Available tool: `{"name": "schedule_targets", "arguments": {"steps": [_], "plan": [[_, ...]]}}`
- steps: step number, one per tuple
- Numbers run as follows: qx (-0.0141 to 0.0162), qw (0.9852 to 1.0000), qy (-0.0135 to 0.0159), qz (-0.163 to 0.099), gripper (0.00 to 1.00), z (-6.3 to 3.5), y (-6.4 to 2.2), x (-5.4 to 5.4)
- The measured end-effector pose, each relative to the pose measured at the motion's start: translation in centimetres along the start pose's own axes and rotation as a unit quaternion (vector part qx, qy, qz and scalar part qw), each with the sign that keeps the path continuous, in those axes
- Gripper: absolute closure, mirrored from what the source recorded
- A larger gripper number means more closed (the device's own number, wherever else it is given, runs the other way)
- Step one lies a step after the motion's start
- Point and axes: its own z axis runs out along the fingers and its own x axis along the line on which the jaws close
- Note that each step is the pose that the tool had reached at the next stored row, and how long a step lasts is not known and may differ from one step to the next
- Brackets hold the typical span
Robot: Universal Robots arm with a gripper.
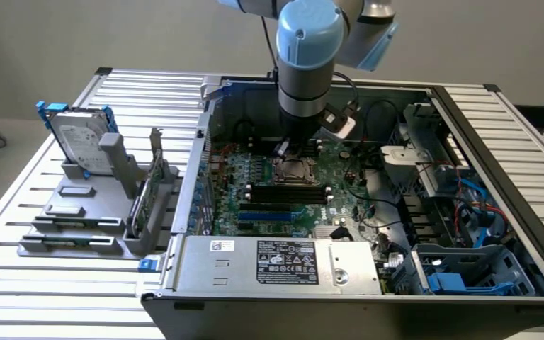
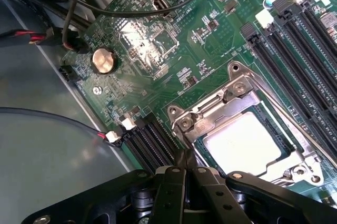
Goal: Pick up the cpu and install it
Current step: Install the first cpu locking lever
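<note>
I have the arm [image 1: 305,64] reaching down into the open computer case [image 1: 499,170], with the claw [image 1: 293,145] hanging just above the motherboard [image 1: 282,191]. On the wrist camera the claw [image 2: 187,174] looks clenched: its two dark fingertips [image 2: 184,162] press together with no gap that I can make out, and nothing sits between them. The cpu [image 2: 242,144] lies just ahead of those fingertips, flat inside the metal-framed socket [image 2: 210,111], its pale silver top showing through the frame's window and the dark socket edge visible around it. In the exterior view the socket [image 1: 291,170] sits directly beneath the claw, close under it. Beside the socket, running away from the claw, I see the long black memory slots [image 2: 295,50], and further out from the fingertips a round coin battery [image 2: 103,60] sits on the green board, well apart from the cpu. Outside the case, far off from the claw toward the exterior view's left, a hard drive [image 1: 78,138] with a blue bracket stands upright in a grey holder [image 1: 74,219] on the slatted table [image 1: 26,283].
</note>
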Motion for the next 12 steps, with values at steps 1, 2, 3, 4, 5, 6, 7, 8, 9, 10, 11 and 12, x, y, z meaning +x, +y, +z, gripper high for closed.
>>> {"name": "schedule_targets", "arguments": {"steps": [1,2,3,4,5,6,7,8,9,10,11,12], "plan": [[0.0000,1.0000,0.0001,0.000,0.89,0.01,0.01,0.01],[0.0000,1.0000,0.0001,0.000,0.89,0.01,0.04,0.03],[0.0001,1.0000,0.0002,0.000,0.89,0.02,0.05,0.05],[0.0000,1.0000,0.0001,0.000,0.89,0.02,0.06,0.05],[0.0000,1.0000,0.0001,0.000,0.89,0.01,0.06,0.05],[0.0000,1.0000,0.0001,0.000,0.89,0.01,0.07,0.06],[0.0000,1.0000,0.0001,0.000,0.89,0.02,0.07,0.06],[0.0000,1.0000,0.0001,0.000,0.89,0.02,0.08,0.07],[0.0000,1.0000,0.0002,0.000,0.89,0.01,0.07,0.08],[0.0000,1.0000,0.0002,0.000,0.89,-0.06,0.07,0.11],[0.0003,1.0000,0.0000,0.000,0.89,-0.23,0.05,0.16],[0.0007,1.0000,-0.0004,0.001,0.89,-0.46,0.02,0.22]]}}
